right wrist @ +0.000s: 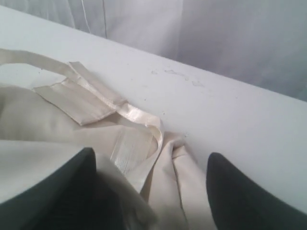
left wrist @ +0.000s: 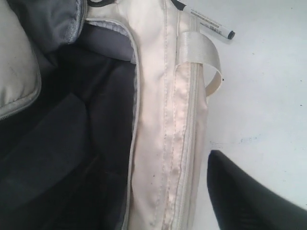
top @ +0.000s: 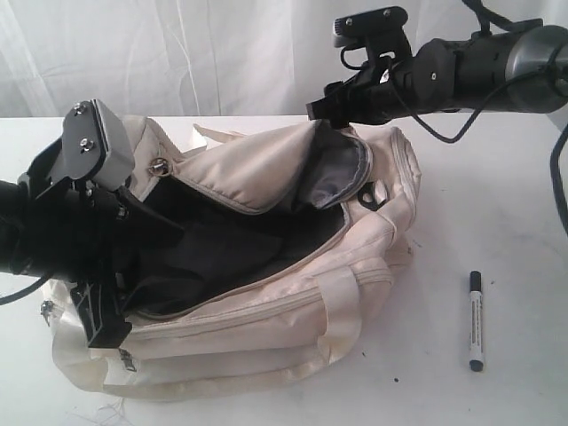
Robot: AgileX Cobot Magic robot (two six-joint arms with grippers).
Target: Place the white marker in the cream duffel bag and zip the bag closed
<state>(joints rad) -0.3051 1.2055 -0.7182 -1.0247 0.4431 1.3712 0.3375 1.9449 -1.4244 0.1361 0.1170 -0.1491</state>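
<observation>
We see the bag (top: 257, 169) unzipped and gaping but the marker (top: 476, 319) lying on the tabletop (top: 497, 186) beside it (nothing loaded yet), left end effector (top: 124, 266) and right end effector (right wrist: 151, 191) both spread empty, zipping also left.

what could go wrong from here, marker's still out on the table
1. The white marker lies flat on the table. Being slim and round, it may roll away from a pinch.
2. The cream duffel bag is soft, and its opened flap is only folded back. It might slump over the opening before the drop.
3. The left end effector sits low at the bag's end and could snag fabric.
</observation>
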